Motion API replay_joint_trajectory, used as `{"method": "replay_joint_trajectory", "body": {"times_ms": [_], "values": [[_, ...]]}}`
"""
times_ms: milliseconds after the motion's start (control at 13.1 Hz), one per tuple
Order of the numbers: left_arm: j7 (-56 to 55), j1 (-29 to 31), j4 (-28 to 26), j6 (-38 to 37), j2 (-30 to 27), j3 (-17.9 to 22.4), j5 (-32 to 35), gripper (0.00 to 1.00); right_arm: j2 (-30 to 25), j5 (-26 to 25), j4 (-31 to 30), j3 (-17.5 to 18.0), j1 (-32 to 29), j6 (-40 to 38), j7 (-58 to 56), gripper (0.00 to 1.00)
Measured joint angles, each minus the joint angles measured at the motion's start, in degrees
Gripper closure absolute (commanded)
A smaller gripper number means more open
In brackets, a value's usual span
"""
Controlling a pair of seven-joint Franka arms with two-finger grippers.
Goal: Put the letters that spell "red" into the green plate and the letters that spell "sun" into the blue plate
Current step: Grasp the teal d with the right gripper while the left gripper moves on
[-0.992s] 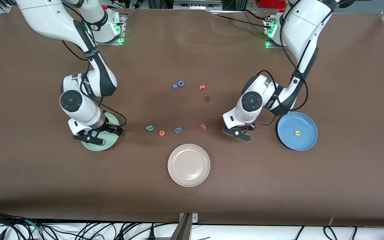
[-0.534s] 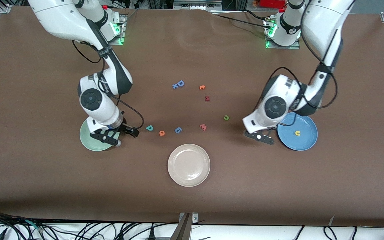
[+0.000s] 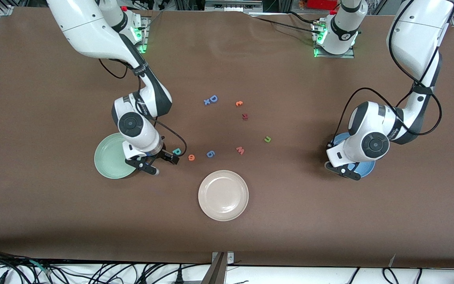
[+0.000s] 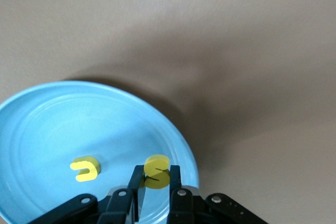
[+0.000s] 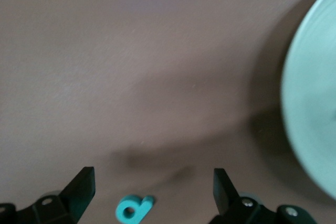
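My left gripper [image 4: 156, 171] is shut on the yellow "s" [image 4: 155, 163] and hangs over the rim of the blue plate [image 4: 47, 124]. In that plate lies the yellow "u" [image 4: 85, 168]. In the front view the left gripper [image 3: 343, 170] and wrist cover most of the blue plate [image 3: 369, 168]. My right gripper [image 3: 154, 162] is open, low over the table between the green plate [image 3: 108, 157] and the teal "d" [image 3: 176, 151]. The teal "d" [image 5: 134, 208] lies between its spread fingers. The orange "e" [image 3: 191, 157] and olive "n" [image 3: 267, 139] lie on the table.
A beige-white plate [image 3: 223, 195] sits nearest the front camera. A blue "6" [image 3: 210, 154] and pink "w" [image 3: 240, 150] lie between the "e" and "n". Farther off are a blue "D" [image 3: 213, 98], an orange letter [image 3: 239, 103] and a red letter [image 3: 245, 116].
The left arm swung from beside the olive "n" to over the blue plate, still shut. The right arm moved off the green plate toward the teal "d", still open.
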Motion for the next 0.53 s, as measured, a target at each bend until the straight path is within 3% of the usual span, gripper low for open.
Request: {"method": "replay_joint_trajectory", "body": {"times_ms": [76,534], "values": [[0.0,0.0,-0.1,0.0,0.5,0.0,0.8,0.01,0.2,0.0,0.1,0.0,0.7,0.0,0.9,0.01],[0.0,0.0,0.0,0.0,0.8,-0.5,1.5,0.0,1.5,0.0,0.2,0.0,2.9,0.0,4.6,0.07]]}}
